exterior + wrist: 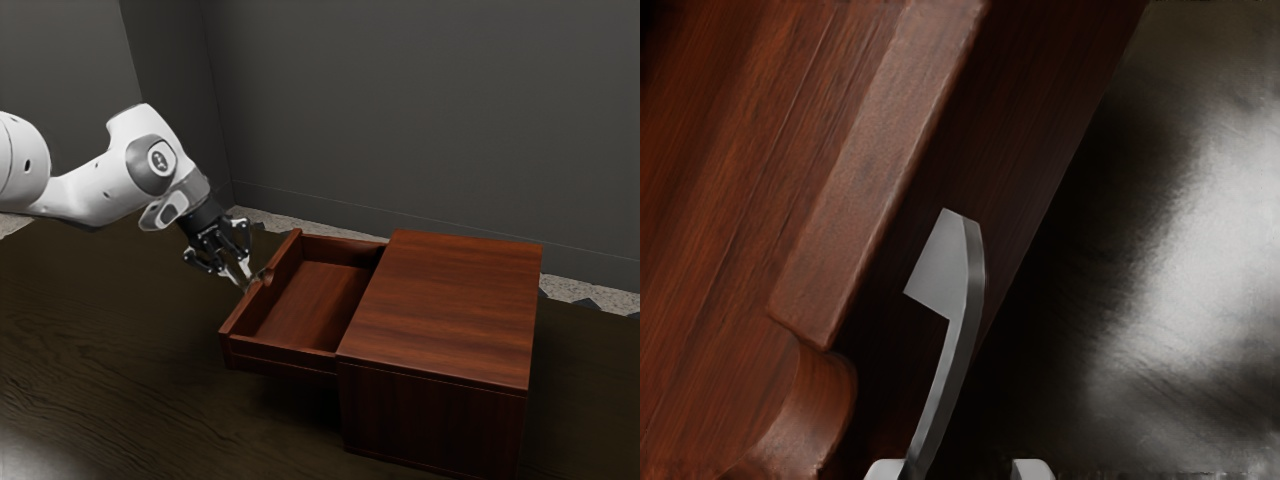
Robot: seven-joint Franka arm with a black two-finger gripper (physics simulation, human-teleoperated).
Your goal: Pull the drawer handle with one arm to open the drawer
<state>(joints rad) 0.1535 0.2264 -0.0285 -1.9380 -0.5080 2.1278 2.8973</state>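
Straddling one grey handle [958, 290] on one open drawer [300, 305], two fingers [887, 470] stand parted, unclenched.

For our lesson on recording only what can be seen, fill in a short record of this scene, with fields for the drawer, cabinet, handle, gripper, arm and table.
drawer: pulled partly out of the cabinet, toward the exterior view's left
cabinet: red-brown wooden box standing on the table
handle: grey curved metal bar on the drawer's front
gripper: black, at the drawer's front, by the handle
arm: white, reaching in from the exterior view's left
table: dark wood surface
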